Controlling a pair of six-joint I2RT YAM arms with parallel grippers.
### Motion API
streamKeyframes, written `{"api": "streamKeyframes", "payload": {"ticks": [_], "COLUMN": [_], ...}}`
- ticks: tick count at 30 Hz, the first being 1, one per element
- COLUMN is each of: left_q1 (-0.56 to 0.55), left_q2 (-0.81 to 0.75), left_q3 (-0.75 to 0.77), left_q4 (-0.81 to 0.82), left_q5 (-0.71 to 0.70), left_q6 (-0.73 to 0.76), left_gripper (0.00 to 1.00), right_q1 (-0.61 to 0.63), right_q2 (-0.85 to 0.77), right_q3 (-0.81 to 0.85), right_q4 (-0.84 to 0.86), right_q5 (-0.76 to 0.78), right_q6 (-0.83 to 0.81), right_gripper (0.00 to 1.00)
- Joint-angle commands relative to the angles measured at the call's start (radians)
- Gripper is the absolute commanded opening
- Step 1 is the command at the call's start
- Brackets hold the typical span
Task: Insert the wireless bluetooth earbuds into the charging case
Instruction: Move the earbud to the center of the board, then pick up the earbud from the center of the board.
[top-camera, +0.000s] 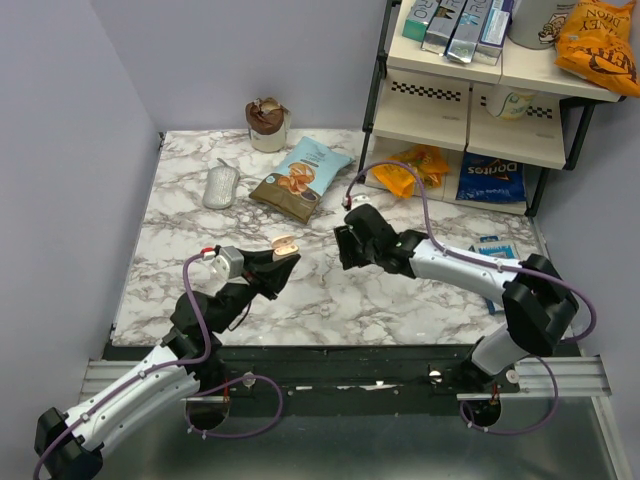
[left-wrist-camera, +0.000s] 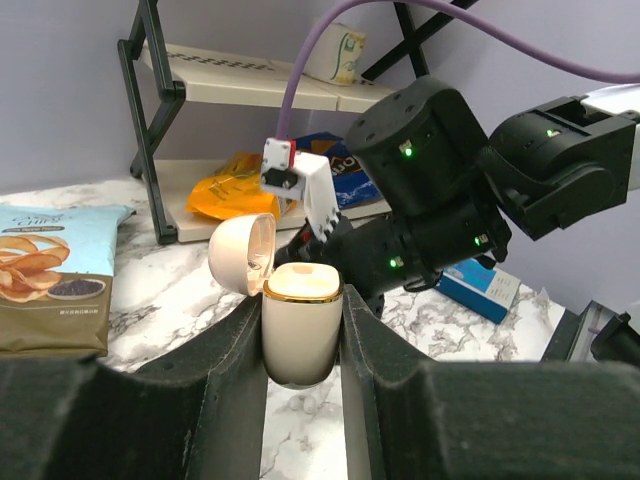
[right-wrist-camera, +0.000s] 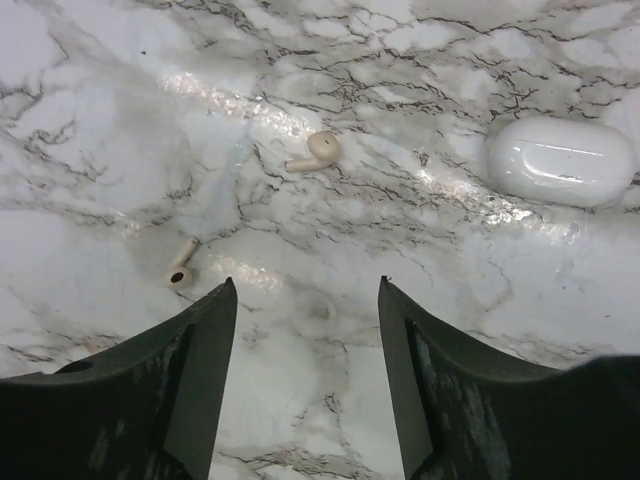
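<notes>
**A:** What does the left pincer (left-wrist-camera: 302, 312) have?

**B:** Its two dark fingers are clamped on the sides of the small cream, rounded plastic charging case (left-wrist-camera: 300, 345). They hold it upright above the white, grey-veined marble tabletop (left-wrist-camera: 170, 300). The case's domed hinged lid (left-wrist-camera: 243, 252) is swung open to one side, and a thin gold band rings the mouth. From this angle he cannot tell what sits inside.

**A:** And the right pincer (right-wrist-camera: 306, 285)?

**B:** It hangs facing down over the marble, its fingers spread apart with nothing between them.

**A:** Where are the buds?

**B:** There are two small cream plastic earbuds (right-wrist-camera: 318, 150), each a round head on a short stem. Both lie loose on the tabletop ahead of the right pincer. The second earbud (right-wrist-camera: 181, 268) lies apart from the first, nearer one finger.

**A:** Anything else close by?

**B:** One glossy white pebble-shaped object (right-wrist-camera: 563, 160) lies closed on the marble, off to the side of the buds.

**A:** Farther out?

**B:** One pale blue snack bag (top-camera: 302, 178) and one grey oval object (top-camera: 221, 186) lie flat on the tabletop. The black-framed shelf rack (top-camera: 385, 90) beside them holds an orange bag (top-camera: 415, 165) and a blue bag (top-camera: 490, 178) on its lowest level.
</notes>
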Motion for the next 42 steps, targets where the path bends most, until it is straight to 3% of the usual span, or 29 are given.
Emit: {"api": "streamKeyframes", "payload": {"ticks": [1,7,16,33,42], "left_q1": [-0.006,-0.006,-0.006,-0.007,-0.009], "left_q2": [-0.005,0.003,-0.012,-0.017,-0.028], "left_q3": [0.024,0.022,0.027,0.030,0.031], "left_q4": [0.033,0.036,0.006,-0.010,-0.024], "left_q5": [-0.026,-0.051,-0.095,-0.118,-0.115], "left_q6": [-0.004,-0.010,-0.019,-0.013,-0.013], "left_gripper": [0.00,0.00,0.00,0.00,0.00], "right_q1": [-0.043,-0.051,-0.132,-0.168,-0.183], "right_q2": [0.012,0.124,0.266,0.365,0.406], "right_q3": [0.024,0.099,0.154,0.202,0.205], "right_q4": [0.017,0.017,-0.010,-0.027,-0.055], "right_q5": [-0.087,-0.132,-0.170,-0.184,-0.158], "right_q6": [0.258,0.422,0.628,0.720,0.667], "right_gripper": [0.64,0.58,0.61,0.45,0.34]}}
